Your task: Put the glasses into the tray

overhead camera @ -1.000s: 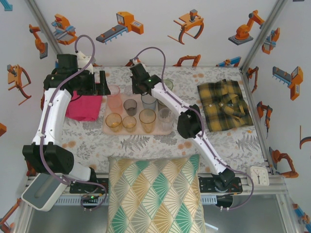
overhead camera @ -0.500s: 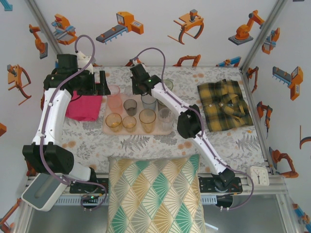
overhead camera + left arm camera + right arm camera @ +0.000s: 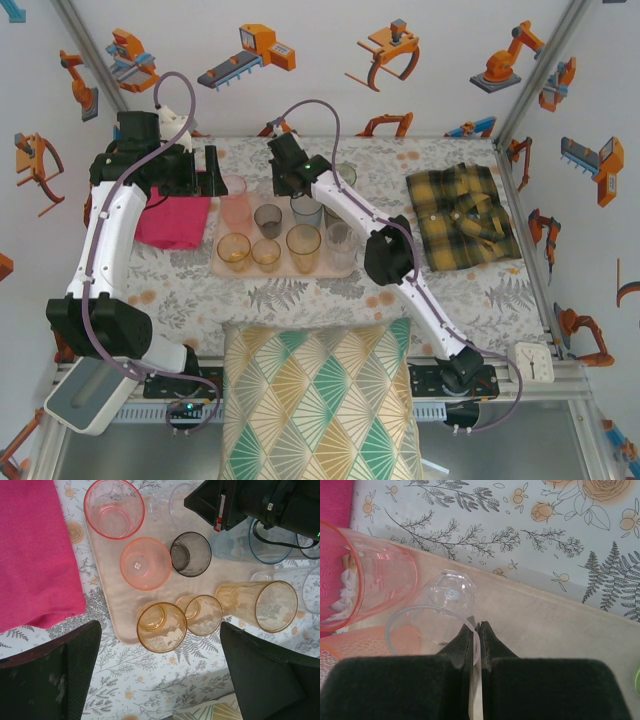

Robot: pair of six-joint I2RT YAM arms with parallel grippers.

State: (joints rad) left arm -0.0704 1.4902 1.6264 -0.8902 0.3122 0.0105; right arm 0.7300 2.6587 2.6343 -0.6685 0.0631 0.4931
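On the pale tray (image 3: 125, 611) stand tinted glasses (image 3: 190, 554) and a clear glass (image 3: 436, 614).

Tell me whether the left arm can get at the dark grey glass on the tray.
Probably yes: the left fingers hang open above the tray and the grey glass stands uncovered. The short pink glass beside it and the right arm nearby leave little room.

Barely a flicker in that second: the right arm (image 3: 345, 205) shifted by a hair, its elbow (image 3: 388, 255) creeping a touch, while the right gripper (image 3: 476, 630), pinched on the clear tumbler (image 3: 445, 597) rim, eased ever so slightly.
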